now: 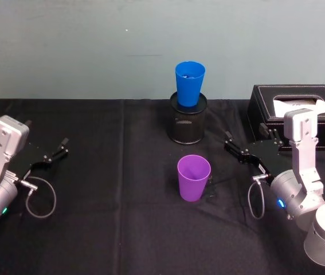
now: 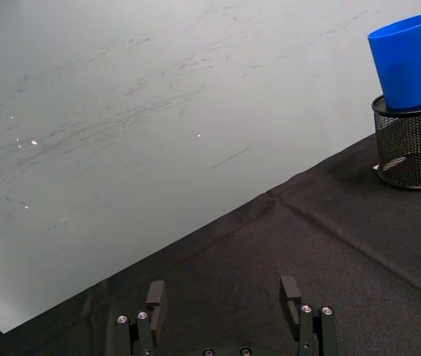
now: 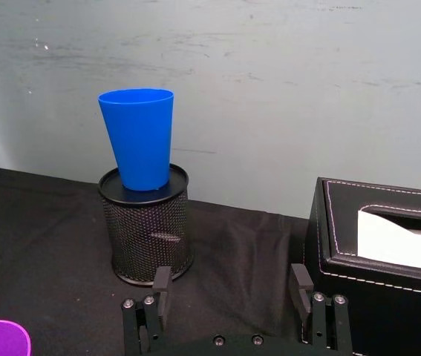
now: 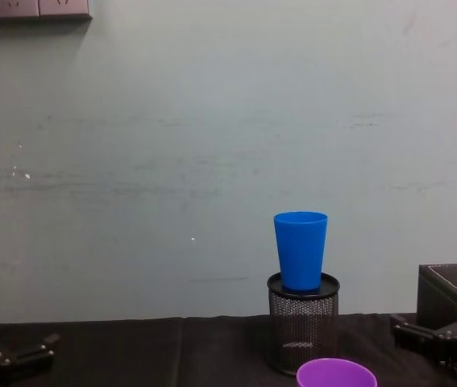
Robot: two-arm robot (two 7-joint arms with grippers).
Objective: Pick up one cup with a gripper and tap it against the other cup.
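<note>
Nearest the robot, the purple cup (image 1: 194,177) stands upright on the black cloth (image 1: 116,229), untouched, much nearer the right arm than the left. The right gripper (image 1: 243,150) hovers just to its right, jaws parted and empty, pointing toward the table's middle; the left gripper (image 1: 56,153) sits well off at the left edge, also open and holding nothing. Behind the purple cup, the blue cup (image 1: 189,83) perches upright on a mesh cylinder (image 1: 188,123), with a black tissue box (image 1: 291,103) off to the right. I'd say the grab comes first: the right gripper should close across the purple cup's body below the rim, lift it straight, then tap the blue cup gently, since it looks easy to topple.
</note>
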